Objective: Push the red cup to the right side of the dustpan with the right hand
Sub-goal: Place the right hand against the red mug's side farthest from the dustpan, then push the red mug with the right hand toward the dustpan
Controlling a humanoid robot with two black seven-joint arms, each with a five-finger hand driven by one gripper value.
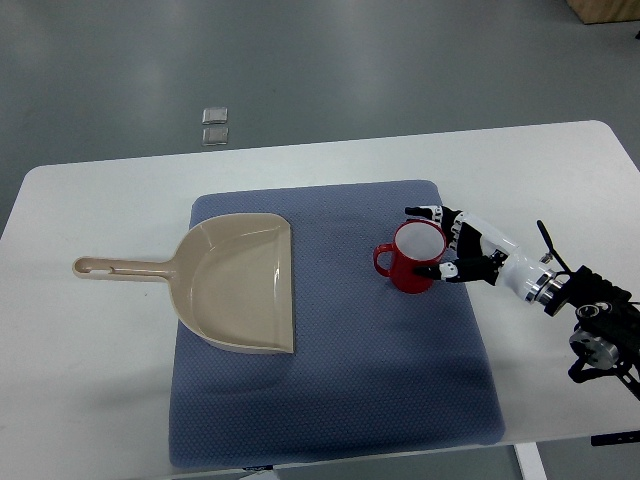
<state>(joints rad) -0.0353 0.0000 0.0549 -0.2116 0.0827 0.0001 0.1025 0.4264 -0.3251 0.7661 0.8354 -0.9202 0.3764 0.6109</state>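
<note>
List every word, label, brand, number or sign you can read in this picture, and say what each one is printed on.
None: no readable text shows anywhere.
The red cup, the dustpan, the blue mat and the white table are all plain.
The right hand carries no legible marking.

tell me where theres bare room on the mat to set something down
The widest free patch is the near strip of the mat, below the dustpan and cup. A smaller strip runs between the dustpan's open edge and the cup's handle. It is crowded right of the cup, where the right hand flanks it.
</note>
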